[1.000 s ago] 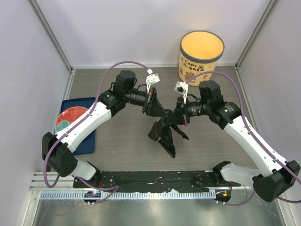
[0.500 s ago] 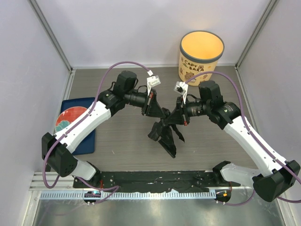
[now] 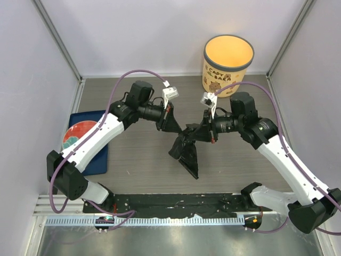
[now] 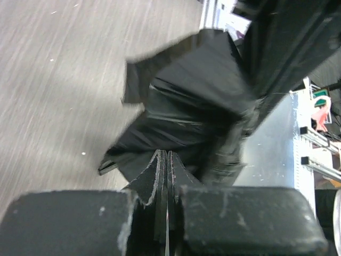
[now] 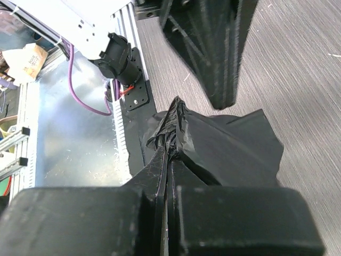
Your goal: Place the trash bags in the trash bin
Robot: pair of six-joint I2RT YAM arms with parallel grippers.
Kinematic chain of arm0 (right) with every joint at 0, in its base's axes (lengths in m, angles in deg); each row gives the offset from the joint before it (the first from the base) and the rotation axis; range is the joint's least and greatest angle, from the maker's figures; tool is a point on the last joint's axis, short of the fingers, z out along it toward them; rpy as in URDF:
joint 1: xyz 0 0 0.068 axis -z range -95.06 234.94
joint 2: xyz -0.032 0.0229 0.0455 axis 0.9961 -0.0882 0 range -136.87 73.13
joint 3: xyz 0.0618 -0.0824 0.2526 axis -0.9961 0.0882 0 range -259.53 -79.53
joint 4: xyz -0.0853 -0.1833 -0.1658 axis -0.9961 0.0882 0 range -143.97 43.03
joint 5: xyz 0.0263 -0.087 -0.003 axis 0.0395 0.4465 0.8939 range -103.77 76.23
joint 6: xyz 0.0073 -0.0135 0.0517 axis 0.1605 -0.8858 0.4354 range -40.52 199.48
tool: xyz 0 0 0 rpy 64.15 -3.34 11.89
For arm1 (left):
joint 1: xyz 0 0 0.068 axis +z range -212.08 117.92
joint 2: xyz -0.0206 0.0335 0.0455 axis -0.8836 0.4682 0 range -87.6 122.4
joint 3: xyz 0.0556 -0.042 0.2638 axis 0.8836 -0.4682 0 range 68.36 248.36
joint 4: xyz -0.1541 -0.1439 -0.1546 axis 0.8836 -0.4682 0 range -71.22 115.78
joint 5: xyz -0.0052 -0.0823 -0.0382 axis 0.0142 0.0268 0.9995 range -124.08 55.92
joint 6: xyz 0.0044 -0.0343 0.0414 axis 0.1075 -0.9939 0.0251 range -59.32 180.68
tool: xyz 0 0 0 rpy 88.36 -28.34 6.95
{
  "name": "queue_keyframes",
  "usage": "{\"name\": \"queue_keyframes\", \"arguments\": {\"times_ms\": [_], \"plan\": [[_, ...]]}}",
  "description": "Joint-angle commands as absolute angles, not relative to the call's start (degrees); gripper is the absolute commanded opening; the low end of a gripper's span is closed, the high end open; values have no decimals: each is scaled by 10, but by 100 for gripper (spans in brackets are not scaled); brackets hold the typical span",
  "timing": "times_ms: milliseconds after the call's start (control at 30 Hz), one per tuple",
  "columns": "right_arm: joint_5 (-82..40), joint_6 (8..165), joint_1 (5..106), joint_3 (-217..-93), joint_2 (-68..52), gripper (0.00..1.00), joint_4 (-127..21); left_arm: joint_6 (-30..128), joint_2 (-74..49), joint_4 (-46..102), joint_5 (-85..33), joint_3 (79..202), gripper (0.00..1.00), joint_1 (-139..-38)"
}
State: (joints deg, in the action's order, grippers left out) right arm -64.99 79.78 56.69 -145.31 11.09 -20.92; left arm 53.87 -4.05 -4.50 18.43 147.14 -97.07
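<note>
Grey wood-grain bench [image 3: 138, 160] seen from the operator's side, with the cream-yellow trash bin [image 3: 224, 74] standing upright and open-mouthed at the far right corner, well apart from both grippers. At the left edge lies a blue mat [image 3: 101, 154] carrying a red plate [image 3: 80, 133], neither of them part of the task. At mid-bench one black trash bag [image 3: 186, 152], partly unfolded and crumpled, is held by the right gripper alone. Its bunched top is at the right gripper, with the left fingertips close by, and its lower point hangs toward the near edge. Whether that point touches the bench cannot be told. The left gripper [image 3: 171, 120] is fully closed but empty, its tips beside the bag; its wrist view shows the film beyond the closed tips, with none between the pads [image 4: 167, 160]. The right gripper [image 3: 205, 132] is likewise closed, clamping a bunched ridge of film at the bag's top [image 5: 169, 154]. The step in hand appears to be the two-handed opening or spreading of the bag, ahead of the carry. The next move would call for lifting the bag clear and carrying it back and to the right over the bin's dark rim. The right grip would have to hold so that the loose film does not snag or slip.
</note>
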Motion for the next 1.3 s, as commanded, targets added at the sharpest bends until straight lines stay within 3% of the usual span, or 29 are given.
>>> {"name": "queue_keyframes", "arguments": {"times_ms": [0,100,200,233,267,300,433,600,767,867,900,933,967,1133,1267], "plan": [[-676,797,571,-1464,136,1,-213,570,-38,-73,152,1469,0,-943],[-676,797,573,-1463,137,1,-204,573,-39,-74,165,1468,0,-926],[-669,782,574,-1461,138,1,-203,539,-52,-28,257,1461,0,-905],[-669,781,574,-1462,136,1,-203,523,-64,-9,277,1459,6,-905],[-669,781,574,-1462,133,1,-204,513,-66,12,293,1458,22,-906],[-669,780,574,-1463,131,1,-204,484,-69,24,326,1458,46,-907],[-672,782,574,-1462,122,1,-211,450,-76,52,345,1459,64,-935],[-682,790,574,-1465,117,1,-224,436,-70,66,309,1455,69,-970],[-691,807,574,-1464,118,1,-243,452,-55,57,279,1469,66,-980],[-695,810,574,-1465,119,1,-245,459,-46,50,280,1474,42,-982],[-695,810,573,-1465,120,1,-245,460,-45,49,281,1474,20,-983],[-694,810,573,-1465,121,1,-244,463,-48,48,281,1473,7,-982],[-693,809,574,-1464,122,1,-242,463,-50,49,285,1468,0,-978],[-682,797,580,-1466,133,1,-207,373,-71,145,292,1414,0,-929],[-675,773,595,-1468,139,1,-175,402,-76,111,299,1412,0,-899]]}}
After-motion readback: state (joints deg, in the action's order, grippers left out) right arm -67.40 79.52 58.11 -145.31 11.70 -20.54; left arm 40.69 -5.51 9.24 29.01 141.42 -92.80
